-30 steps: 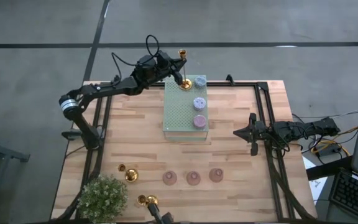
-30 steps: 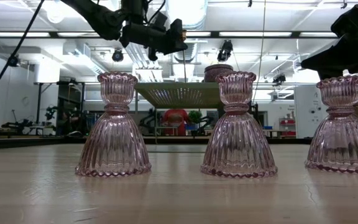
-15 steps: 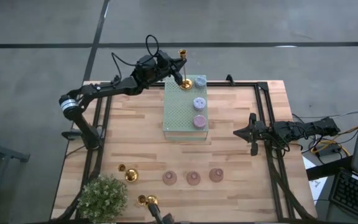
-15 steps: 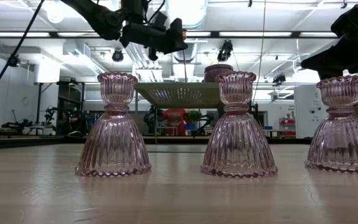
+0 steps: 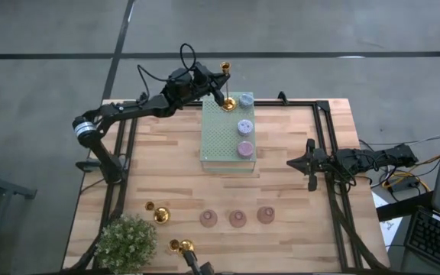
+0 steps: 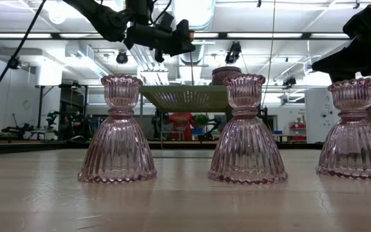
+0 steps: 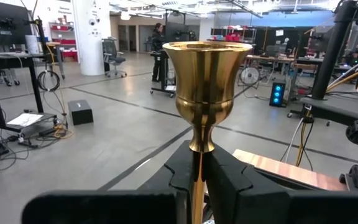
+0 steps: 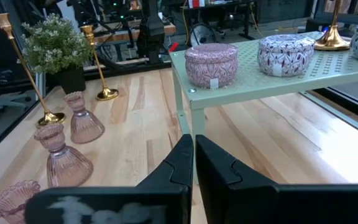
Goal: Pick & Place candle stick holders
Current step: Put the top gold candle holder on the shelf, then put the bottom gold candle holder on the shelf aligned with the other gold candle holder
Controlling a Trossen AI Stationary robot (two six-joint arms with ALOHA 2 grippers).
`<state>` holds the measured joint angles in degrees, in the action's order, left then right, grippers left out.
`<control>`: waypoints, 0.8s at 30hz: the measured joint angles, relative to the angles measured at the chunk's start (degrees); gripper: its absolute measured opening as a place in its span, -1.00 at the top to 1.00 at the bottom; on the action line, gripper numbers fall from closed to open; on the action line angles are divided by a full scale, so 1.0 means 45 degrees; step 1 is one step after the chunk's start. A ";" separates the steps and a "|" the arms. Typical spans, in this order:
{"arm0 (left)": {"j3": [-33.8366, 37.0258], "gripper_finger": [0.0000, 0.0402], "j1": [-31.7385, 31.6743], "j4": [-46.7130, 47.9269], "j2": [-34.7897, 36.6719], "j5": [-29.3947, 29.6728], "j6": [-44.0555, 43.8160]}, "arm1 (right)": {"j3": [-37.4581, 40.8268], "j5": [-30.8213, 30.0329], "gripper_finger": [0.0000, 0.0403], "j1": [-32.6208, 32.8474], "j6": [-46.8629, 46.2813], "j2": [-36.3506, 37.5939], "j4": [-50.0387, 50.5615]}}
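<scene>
While the left gripper (image 7: 197, 180) pinches the thin stem of a gold candle stick holder (image 5: 224, 80), it sits at the 12 o'clock end of the pale green stand (image 5: 221, 137), by the far edge of the table (image 5: 166, 160). The holder stands straight up, its round foot (image 5: 228, 101) low over that end of the stand; I cannot tell if it touches. Its long line runs up and down, so I think the next move is straight down, then let go. A squat lavender tin (image 5: 247, 98) is just beside the foot at 3 o'clock, so it could get bumped.

The gold one is smooth and shiny, with a cup (image 7: 207, 78) like a little bell. The stand top is full of tiny holes.

The right gripper (image 8: 193, 163) waits at the table's 3 o'clock side, fingers pressed together on nothing.

Three ribbed pink glass holders (image 6: 117, 132) shaped like skirts stand in a row at 6 o'clock, with two more gold ones (image 5: 161, 215) near the bushy plant (image 5: 125, 241) at 7 o'clock
</scene>
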<state>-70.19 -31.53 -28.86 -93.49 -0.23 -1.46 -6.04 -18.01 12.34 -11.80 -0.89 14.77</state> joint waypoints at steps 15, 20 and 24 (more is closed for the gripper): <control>0.0019 0.60 0.0000 0.0062 -0.0231 -0.0317 0.0025 | 0.0000 -0.0002 0.94 0.0003 -0.0001 0.0000 0.0003; 0.0024 0.45 0.0000 0.0838 -0.0101 -0.0622 0.0011 | 0.0000 0.0000 0.94 0.0001 -0.0002 0.0000 -0.0001; 0.0028 0.33 0.0000 0.1768 0.0209 -0.0844 0.0120 | 0.0000 0.0003 0.94 0.0005 -0.0004 -0.0005 0.0003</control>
<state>-70.07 -31.53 -20.91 -92.55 -4.03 -0.92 -6.04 -18.00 12.36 -11.81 -0.91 14.79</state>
